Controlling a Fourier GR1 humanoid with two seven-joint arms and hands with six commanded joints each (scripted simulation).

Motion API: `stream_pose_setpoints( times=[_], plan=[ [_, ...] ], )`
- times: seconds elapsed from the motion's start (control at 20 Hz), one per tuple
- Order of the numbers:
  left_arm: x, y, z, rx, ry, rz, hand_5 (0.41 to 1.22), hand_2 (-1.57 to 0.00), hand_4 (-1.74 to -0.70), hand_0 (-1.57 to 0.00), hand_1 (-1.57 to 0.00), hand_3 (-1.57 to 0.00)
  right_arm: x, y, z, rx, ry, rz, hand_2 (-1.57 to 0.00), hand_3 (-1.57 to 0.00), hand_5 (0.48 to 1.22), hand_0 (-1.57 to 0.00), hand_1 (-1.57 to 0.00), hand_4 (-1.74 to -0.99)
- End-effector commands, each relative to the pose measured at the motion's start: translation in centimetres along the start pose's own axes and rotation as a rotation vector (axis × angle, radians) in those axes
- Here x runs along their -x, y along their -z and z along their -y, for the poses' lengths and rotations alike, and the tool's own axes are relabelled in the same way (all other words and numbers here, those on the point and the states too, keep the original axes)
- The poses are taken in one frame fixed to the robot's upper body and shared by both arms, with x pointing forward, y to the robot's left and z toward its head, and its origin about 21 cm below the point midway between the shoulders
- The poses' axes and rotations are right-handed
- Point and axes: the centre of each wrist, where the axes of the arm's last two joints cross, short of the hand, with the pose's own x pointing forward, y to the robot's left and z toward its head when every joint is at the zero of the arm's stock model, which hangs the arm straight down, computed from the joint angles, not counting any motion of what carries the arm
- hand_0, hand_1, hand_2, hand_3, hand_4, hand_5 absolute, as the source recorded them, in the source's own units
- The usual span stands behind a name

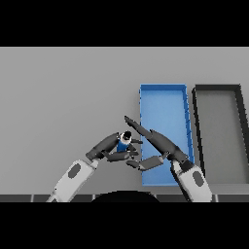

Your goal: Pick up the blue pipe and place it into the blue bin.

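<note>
The blue pipe [123, 144] sits in the left hand [111, 148], just left of the blue bin [163, 90] and level with the bin's near half. It is a short tube seen partly end-on, with a dark opening at its upper end and a blue body below; the lower part is hidden by the fingers. The left hand's fingers and thumb curl round the pipe and hold it, and the left arm comes in from the lower left. Whether the pipe clears the tabletop [63, 97] or touches it cannot be told from this view.

The right hand [158, 143] lies over the bin's left wall and near corner, its arm rising from the lower edge across the bin's front. Its fingers are stretched straight and point away toward the upper left, with the tips reaching just beside the pipe's top end; the thumb juts out to the left beneath the pipe. This hand grips nothing.

The blue bin is a long rectangular tray running away from the robot. Just beyond the bin's right wall, parallel to it, stands a dark grey bin [217, 88] of like shape.
</note>
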Motion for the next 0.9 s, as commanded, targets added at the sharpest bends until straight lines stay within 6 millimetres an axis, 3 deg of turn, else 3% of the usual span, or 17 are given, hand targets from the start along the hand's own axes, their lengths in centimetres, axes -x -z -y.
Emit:
stream_pose_setpoints(
  times=[0.0, 0.4, 0.45, 0.5, 0.55, 0.6, 0.65, 0.75, 0.8, 0.85],
  plan=[
    [0.1, 0.2, -0.3, -0.006, 0.006, -0.002, 1.221, -1.57, -1.63, -1.57, -1.57, -1.49, -0.5, 0.6, -0.2, -0.028, -0.018, 0.017, 0.0, 0.0, 0.51, 0.0, 0.0, -1.27],
    [0.5, 0.4, -0.6, 0.002, 0.014, -0.015, 1.221, -1.57, -1.47, -1.57, -1.57, -1.56, -1.1, 5.7, -0.5, -0.117, -0.015, -0.054, -0.01, 0.0, 0.498, 0.0, 0.0, -1.21],
    [0.5, 0.1, -0.6, -0.006, 0.007, -0.024, 1.221, -1.57, -1.52, -1.57, -1.57, -1.56, -1.1, 6.1, -0.7, -0.138, -0.016, -0.051, -0.05, -0.03, 0.493, -0.02, -0.03, -1.236],
    [0.4, 0.2, -0.6, -0.002, 0.014, -0.014, 1.221, -1.57, -1.57, -1.57, -1.57, -1.28, -1.0, 6.7, -0.8, -0.153, -0.023, -0.052, -0.16, -0.12, 0.483, -0.11, -0.14, -1.291],
    [0.1, 0.4, -0.7, -0.01, 0.059, -0.042, 1.221, -1.57, -1.6, -1.57, -1.57, -1.19, -1.0, 6.9, -0.8, -0.168, -0.031, -0.051, -0.31, -0.25, 0.477, -0.26, -0.3, -1.348],
    [0.2, 0.0, -0.9, 0.011, 0.115, -0.087, 1.221, -1.57, -1.63, -1.57, -1.53, -1.12, -1.2, 7.6, -0.8, -0.178, -0.037, -0.05, -0.49, -0.52, 0.477, -0.47, -0.49, -1.365],
    [0.0, -0.1, -0.8, 0.001, 0.109, -0.078, 1.221, -1.57, -1.65, -1.57, -1.54, -1.12, -1.5, 7.9, -0.8, -0.188, -0.041, -0.034, -0.71, -0.66, 0.486, -0.69, -0.7, -1.433],
    [0.0, -0.2, -0.7, -0.008, 0.096, -0.025, 1.221, -1.57, -1.68, -1.57, -1.55, -1.28, -1.7, 8.3, -1.1, -0.207, -0.013, -0.004, -1.02, -0.88, 0.57, -1.01, -1.02, -1.527],
    [0.0, 0.1, -0.7, 0.002, 0.071, 0.01, 1.221, -1.57, -1.69, -1.57, -1.55, -1.34, -1.6, 8.4, -1.2, -0.207, 0.008, -0.007, -1.13, -1.02, 0.638, -1.12, -1.13, -1.498],
    [0.0, 0.1, -0.6, 0.002, 0.045, 0.019, 1.221, -1.57, -1.7, -1.57, -1.56, -1.39, -1.4, 8.4, -1.5, -0.212, 0.024, 0.005, -1.22, -1.13, 0.755, -1.21, -1.22, -1.474]
  ],
)
